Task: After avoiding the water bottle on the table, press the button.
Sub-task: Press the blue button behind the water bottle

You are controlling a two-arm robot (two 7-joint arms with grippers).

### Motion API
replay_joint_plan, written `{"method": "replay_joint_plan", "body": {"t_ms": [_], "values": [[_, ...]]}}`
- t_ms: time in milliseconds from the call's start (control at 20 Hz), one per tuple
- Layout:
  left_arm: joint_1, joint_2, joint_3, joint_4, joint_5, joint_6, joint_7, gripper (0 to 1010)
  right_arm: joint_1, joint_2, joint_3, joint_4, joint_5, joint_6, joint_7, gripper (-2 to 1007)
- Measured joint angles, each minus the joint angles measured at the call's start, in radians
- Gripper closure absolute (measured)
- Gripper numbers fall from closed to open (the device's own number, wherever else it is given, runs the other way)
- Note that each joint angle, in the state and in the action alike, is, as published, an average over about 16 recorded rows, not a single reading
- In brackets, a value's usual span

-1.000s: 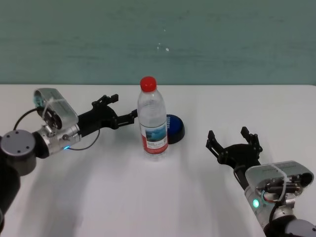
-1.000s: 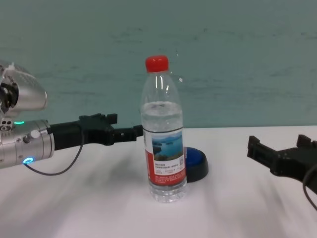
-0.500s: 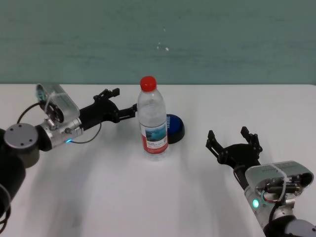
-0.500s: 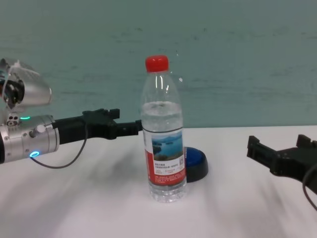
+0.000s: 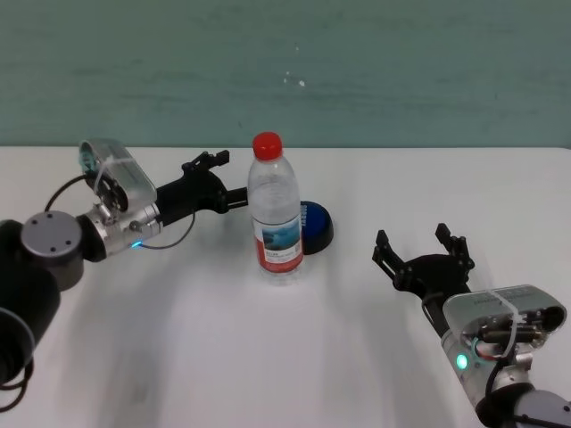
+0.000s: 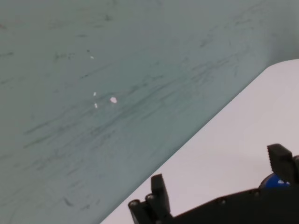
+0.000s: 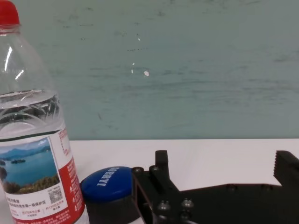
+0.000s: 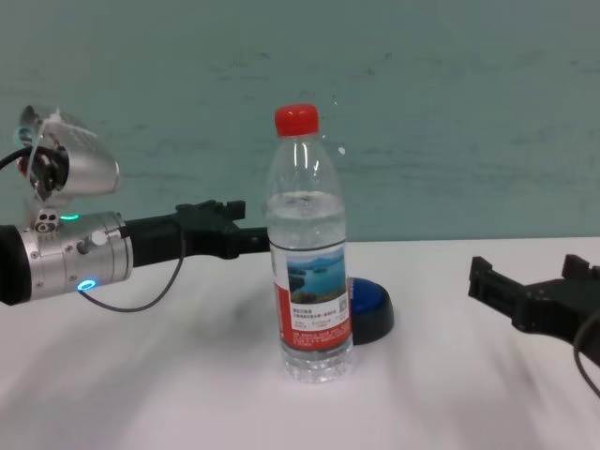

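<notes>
The water bottle (image 5: 277, 214), clear with a red cap, stands upright in the middle of the white table (image 5: 178, 339). The blue button (image 5: 316, 230) on its black base sits just behind it to the right. My left gripper (image 5: 228, 182) is open and empty, held above the table just left of the bottle and a little behind it, without touching it. In the left wrist view a sliver of the button (image 6: 276, 181) shows by one finger (image 6: 159, 190). My right gripper (image 5: 416, 241) is open and empty, low at the right front. It faces the teal wall, with the bottle (image 7: 32, 154) and the button (image 7: 110, 182) off to its left.
A teal wall (image 5: 357, 71) runs along the table's far edge. In the chest view the bottle (image 8: 310, 272) partly covers the button (image 8: 371, 306), with the left gripper (image 8: 234, 231) to its left and the right gripper (image 8: 531, 279) at the right edge.
My left gripper has moved away from me along the bottle's left side, towards the far side of the table. The bottle, the button and the right arm have not moved.
</notes>
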Motion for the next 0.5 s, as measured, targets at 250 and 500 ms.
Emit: {"method": "replay_joint_plan", "body": {"t_ms": [250,500], "values": [[0.003,-0.003,-0.005,-0.009,0.009,0.004,0.002,10,0.0,0.0,0.0,0.0,0.0,0.0,0.0,2],[0.039,0.017,-0.013,-0.084,0.014,0.04,0.026,10,0.0,0.0,0.0,0.0,0.0,0.0,0.0,2]]}}
